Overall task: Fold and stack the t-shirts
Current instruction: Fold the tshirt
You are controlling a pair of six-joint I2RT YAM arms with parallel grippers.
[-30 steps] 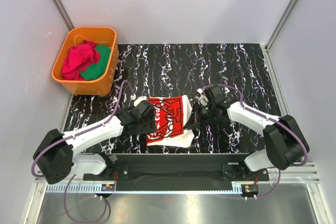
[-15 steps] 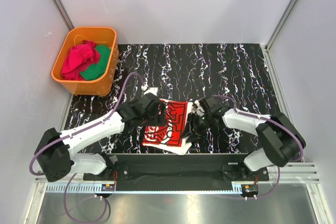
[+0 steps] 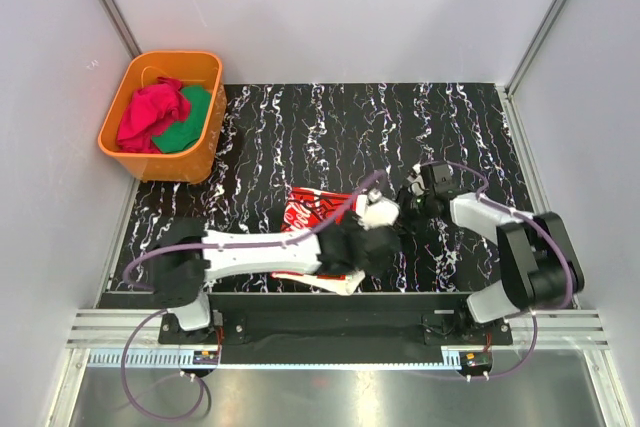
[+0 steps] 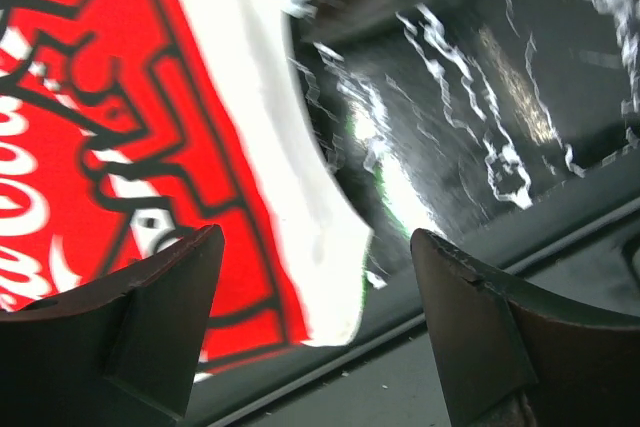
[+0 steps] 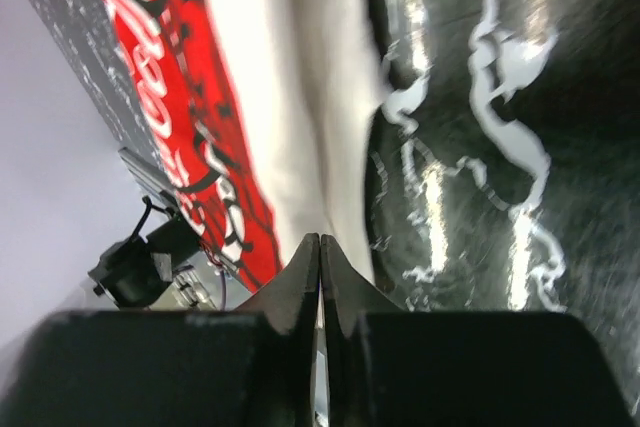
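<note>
Shirt (image 4: 150, 97) lies below the spread left gripper (image 4: 315, 247), its white edge between the fingers (image 4: 150, 317); right gripper (image 5: 320, 247), pressed together on nothing, has that edge just ahead.

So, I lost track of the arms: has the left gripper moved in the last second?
Yes. The left gripper has swung rightward across the t-shirt, ending farther from the orange tub.

We make out no whole word: the t-shirt (image 4: 275, 157) bears white looping script (image 4: 30, 197) on its red print (image 4: 110, 77), blurred and cut off.
</note>
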